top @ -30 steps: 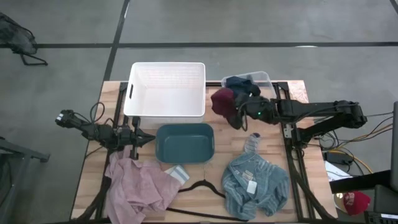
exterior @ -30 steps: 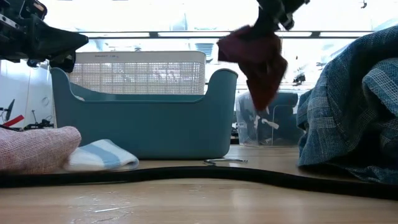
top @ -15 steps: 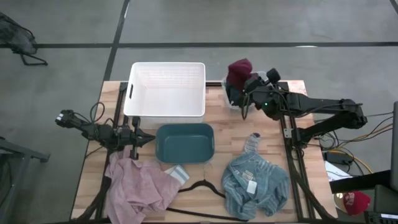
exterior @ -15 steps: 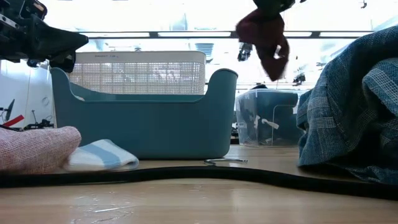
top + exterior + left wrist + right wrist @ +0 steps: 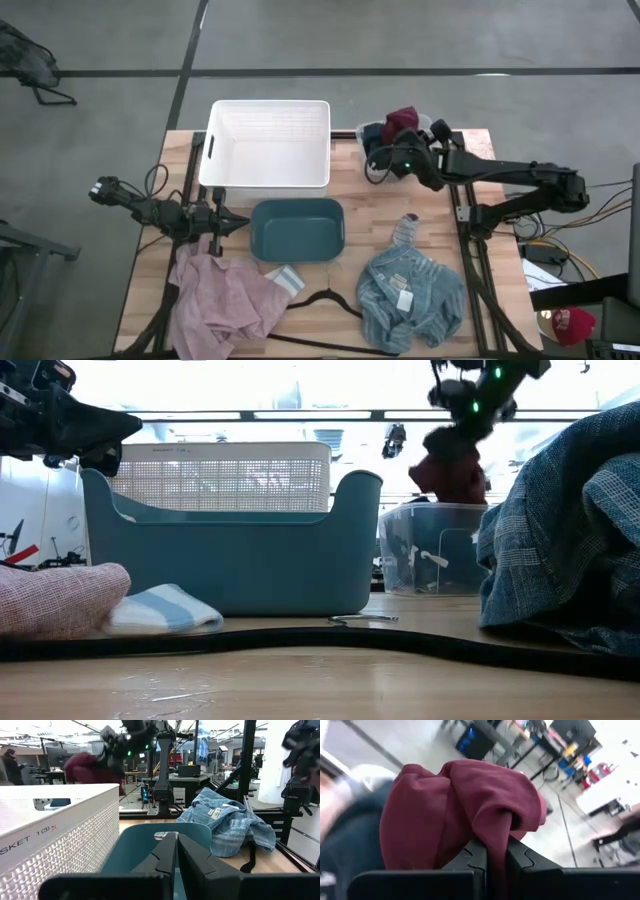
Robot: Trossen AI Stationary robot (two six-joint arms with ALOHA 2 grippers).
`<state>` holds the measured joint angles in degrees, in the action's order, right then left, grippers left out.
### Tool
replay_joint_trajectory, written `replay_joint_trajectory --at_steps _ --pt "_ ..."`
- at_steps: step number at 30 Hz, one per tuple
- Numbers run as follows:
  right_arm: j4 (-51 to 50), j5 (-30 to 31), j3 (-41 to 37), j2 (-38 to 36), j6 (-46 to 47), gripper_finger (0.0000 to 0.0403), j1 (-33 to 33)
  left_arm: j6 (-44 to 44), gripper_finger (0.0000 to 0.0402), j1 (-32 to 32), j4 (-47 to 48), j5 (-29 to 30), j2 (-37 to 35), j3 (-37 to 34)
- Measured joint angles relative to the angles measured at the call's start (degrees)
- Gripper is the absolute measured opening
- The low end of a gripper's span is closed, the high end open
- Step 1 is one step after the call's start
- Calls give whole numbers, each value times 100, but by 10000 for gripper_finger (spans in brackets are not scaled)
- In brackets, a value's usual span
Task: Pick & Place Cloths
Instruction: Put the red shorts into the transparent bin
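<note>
- Right gripper point(image 5: 398, 150) hangs over the clear bin point(image 5: 425, 124) at the table's far right corner, its fingers point(image 5: 475, 857) pinched narrow on the maroon cloth point(image 5: 460, 815).
- Seen from the low view, the maroon cloth point(image 5: 450, 470) bunches just above the clear bin's rim point(image 5: 440, 510); whether it touches the rim cannot be told.
- Inside that bin, beside the maroon cloth, lies a navy cloth point(image 5: 375, 133) (only part of it shows from above).
- Left gripper point(image 5: 222, 222) waits at the table's left side, just beside the teal bin point(image 5: 297, 228), with its fingers point(image 5: 167, 855) closed together and holding nothing.
- Below the left gripper, at the near left, the pale pink cloth point(image 5: 222, 300) lies spread on the table point(image 5: 370, 200), with a small white cloth point(image 5: 283, 278) touching its right edge.
- At the near right lies the light blue striped cloth point(image 5: 412, 292), crumpled, its white tag point(image 5: 404, 299) facing up.
- A black hanger point(image 5: 325, 300) rests on the table between the pink and blue cloths.
- Behind the teal bin stands the white bin point(image 5: 268, 143), nothing visible in it.
</note>
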<state>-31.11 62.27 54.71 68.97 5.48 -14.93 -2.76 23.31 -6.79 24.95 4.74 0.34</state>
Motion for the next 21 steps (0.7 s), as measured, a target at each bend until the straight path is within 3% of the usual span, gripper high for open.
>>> replay_joint_trajectory --at_steps 5,10,15,21 --pt "154 -806 -547 43 289 22 -535 0 26 0 0 -2 0 0" --pt "966 -1700 -1045 57 206 22 -1057 -2 26 0 2 -2 1 0" --pt "1113 -1704 -1115 55 178 22 -1392 -1 26 0 0 0 0 0" --pt "1687 -616 -1096 46 33 22 -1465 -1 26 1 1 -2 1 0"
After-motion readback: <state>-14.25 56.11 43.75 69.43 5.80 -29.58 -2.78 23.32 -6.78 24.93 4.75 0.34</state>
